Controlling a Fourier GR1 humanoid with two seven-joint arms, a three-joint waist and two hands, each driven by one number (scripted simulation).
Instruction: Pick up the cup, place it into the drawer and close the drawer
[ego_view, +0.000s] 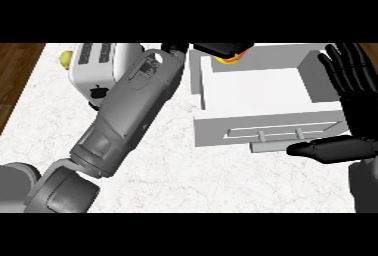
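The white drawer (255, 90) stands pulled open at the centre right, its handled front (275, 131) facing me. My left forearm stretches diagonally up to the drawer's far left corner. There my left hand (219, 48) is curled over an orange and yellow cup (228, 59), which shows only partly beneath the fingers, at the drawer's back wall. I cannot tell whether the cup touches the drawer's floor. My right hand (359, 110) rests open at the right edge, fingers up, beside the drawer's right wall, its thumb (325, 149) just below the front's right corner.
A white toaster (100, 65) sits at the back left of the marble counter (170, 165), with a small yellow object (65, 58) behind it. The counter's left edge meets dark wooden floor (15, 75). My left forearm lies between the toaster and the drawer.
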